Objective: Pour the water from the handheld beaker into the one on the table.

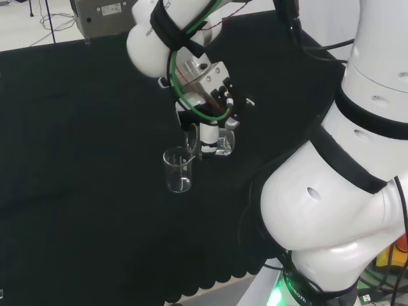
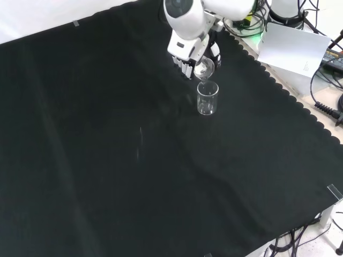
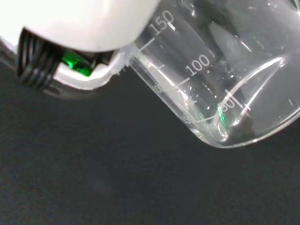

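Observation:
The hand (image 1: 207, 131) is curled round a clear glass beaker (image 1: 222, 143) and holds it tilted. In the front view the hand (image 2: 188, 56) keeps this held beaker (image 2: 204, 68) just above and behind a second clear beaker (image 2: 207, 98), which stands upright on the black cloth. In the head view the standing beaker (image 1: 178, 169) is to the left of the hand and slightly nearer. The wrist view shows the held beaker (image 3: 220, 79) close up, leaning over, with a little water pooled in its lower corner and a blurred white part of the hand (image 3: 79, 28) beside it.
The scalloped edge of the black cloth (image 2: 278, 85) runs along the right of the front view, with a white sheet (image 2: 292, 48) and cables beyond it. A grey box (image 1: 105, 16) stands past the cloth's far edge in the head view.

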You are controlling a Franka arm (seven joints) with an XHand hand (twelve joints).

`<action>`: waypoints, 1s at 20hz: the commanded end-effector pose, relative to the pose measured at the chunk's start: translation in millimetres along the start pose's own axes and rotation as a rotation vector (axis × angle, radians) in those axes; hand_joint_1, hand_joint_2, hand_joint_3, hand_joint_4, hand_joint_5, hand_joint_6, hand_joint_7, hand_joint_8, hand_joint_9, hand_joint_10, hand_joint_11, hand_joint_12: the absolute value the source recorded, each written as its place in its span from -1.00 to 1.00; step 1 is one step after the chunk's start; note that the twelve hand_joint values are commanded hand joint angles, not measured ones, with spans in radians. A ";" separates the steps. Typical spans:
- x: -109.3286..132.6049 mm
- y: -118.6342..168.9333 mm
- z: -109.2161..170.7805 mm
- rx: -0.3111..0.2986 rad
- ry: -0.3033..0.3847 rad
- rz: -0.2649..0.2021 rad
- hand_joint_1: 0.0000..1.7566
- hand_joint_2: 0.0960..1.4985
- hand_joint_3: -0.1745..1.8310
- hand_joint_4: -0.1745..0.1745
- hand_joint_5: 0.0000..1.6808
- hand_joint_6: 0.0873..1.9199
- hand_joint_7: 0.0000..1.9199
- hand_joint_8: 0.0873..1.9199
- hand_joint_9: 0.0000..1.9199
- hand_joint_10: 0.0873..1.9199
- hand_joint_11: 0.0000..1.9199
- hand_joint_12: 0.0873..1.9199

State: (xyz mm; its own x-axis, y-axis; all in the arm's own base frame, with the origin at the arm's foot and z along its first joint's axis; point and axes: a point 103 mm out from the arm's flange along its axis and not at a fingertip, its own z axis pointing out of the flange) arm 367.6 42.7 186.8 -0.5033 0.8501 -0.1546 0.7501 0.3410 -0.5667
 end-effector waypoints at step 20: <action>18.8 10.2 -13.4 0.085 -0.111 -0.014 0.49 -0.48 0.27 -1.00 0.41 0.03 0.30 0.01 0.63 -0.16 0.37 -0.03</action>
State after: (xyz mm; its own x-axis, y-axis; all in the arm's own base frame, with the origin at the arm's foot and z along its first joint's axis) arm 371.8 64.6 188.3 -0.5560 0.8012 -0.2211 0.7120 0.3218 -0.6241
